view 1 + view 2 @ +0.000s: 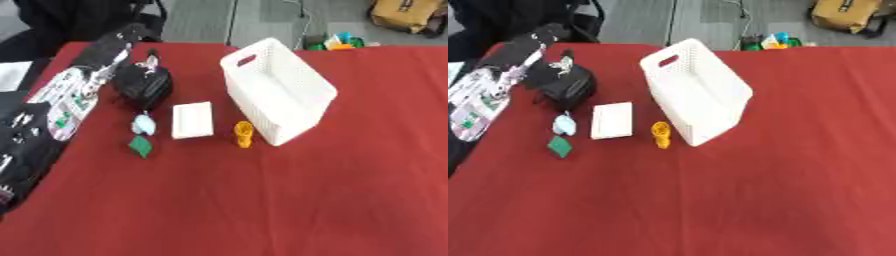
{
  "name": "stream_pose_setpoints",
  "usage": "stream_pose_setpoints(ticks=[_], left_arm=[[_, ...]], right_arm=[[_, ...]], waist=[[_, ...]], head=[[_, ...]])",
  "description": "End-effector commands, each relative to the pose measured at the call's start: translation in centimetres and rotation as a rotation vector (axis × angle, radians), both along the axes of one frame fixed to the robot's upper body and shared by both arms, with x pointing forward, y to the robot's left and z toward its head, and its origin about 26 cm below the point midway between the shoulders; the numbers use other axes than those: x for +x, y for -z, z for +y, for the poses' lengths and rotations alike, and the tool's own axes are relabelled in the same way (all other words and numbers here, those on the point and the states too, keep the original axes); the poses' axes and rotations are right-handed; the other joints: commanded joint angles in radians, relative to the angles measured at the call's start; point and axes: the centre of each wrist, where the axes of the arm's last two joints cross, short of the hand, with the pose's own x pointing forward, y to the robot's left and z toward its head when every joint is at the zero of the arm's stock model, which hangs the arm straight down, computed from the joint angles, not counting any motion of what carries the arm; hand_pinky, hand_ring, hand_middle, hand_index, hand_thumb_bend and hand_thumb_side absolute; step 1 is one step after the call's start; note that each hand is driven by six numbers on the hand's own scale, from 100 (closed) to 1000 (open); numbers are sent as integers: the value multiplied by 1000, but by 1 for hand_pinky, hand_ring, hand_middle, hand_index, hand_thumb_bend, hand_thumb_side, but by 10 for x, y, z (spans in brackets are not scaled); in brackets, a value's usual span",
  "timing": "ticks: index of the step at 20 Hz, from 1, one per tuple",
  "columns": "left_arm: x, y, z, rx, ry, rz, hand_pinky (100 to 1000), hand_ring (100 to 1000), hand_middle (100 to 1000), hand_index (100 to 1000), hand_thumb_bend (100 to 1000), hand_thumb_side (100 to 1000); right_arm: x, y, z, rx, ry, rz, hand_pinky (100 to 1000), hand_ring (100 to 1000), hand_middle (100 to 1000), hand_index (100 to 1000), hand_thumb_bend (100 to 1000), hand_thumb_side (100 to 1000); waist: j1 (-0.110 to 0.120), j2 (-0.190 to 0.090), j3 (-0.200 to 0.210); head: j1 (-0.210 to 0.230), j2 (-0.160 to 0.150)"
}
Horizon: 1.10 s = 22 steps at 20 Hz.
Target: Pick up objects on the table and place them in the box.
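Red table: fills most of both eye views.

White box: perforated walls, handle slot at its far end, standing on the table a little right of centre, open side up. You can see no items inside it from here.

Your left arm: comes in along the left edge, silver and black, reaching toward the far left of the table.

Your left hand: sits at a black object on the far left of the cloth. The two dark shapes merge, so you cannot tell whether the fingers are curled round it, spread, or only resting against it.

Your right hand: in neither view.

Flat white rectangular item: lies on the table between the black object and the box, apart from both.

Small orange object: stands just beside the box's near corner, not touching it.

Pale blue object: just in front of the black object.

Small green piece: just in front of the pale blue one, nearest to you.
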Motion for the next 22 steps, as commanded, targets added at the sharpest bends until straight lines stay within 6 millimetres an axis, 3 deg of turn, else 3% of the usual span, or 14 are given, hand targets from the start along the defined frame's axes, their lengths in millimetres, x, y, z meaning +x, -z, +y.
stream_pose_setpoints(ticks=[1, 8, 9, 11, 14, 15, 18, 22], left_arm=[[5, -9, 9, -8, -36, -26, 1000, 1000, 1000, 1000, 100, 1000], [13, 1, 14, -60, -43, 21, 1000, 1000, 1000, 1000, 120, 1000], [14, 2, 14, -73, -37, 30, 1000, 1000, 1000, 1000, 249, 1000], [15, 1, 12, -102, -26, 44, 1000, 1000, 1000, 1000, 297, 1000], [15, -2, 10, -132, -12, 55, 1000, 1000, 1000, 1000, 320, 1000], [15, -3, 10, -142, -10, 55, 1000, 1000, 1000, 1000, 276, 1000], [15, -7, 8, -174, -1, 58, 1000, 1000, 1000, 1000, 270, 1000], [14, -8, 8, -161, -2, 87, 1000, 1000, 1000, 1000, 344, 1000]], right_arm=[[-2, -9, 2, -3, -16, -44, 625, 607, 618, 673, 100, 944], [-2, -8, 4, 2, -19, -35, 624, 607, 614, 659, 100, 935], [-2, -8, 4, 3, -20, -34, 624, 606, 612, 653, 100, 937], [-2, -8, 5, 3, -24, -32, 623, 605, 610, 649, 100, 937], [-1, -7, 6, 5, -31, -28, 622, 605, 609, 649, 100, 937], [-1, -7, 6, 6, -33, -26, 622, 604, 607, 648, 100, 934], [-2, -7, 6, 9, -36, -22, 621, 603, 606, 647, 100, 933], [-2, -6, 6, 13, -40, -16, 620, 601, 599, 644, 100, 929]], waist=[[-3, -13, -4], [-4, -7, -17], [-4, -6, -18], [-4, -4, -19], [-3, -3, -19], [-4, -2, -18], [-3, -2, -16], [-4, 1, -17]], head=[[6, -12], [15, -26], [17, -27], [18, -28], [18, -29], [17, -29], [16, -30], [16, -33]])
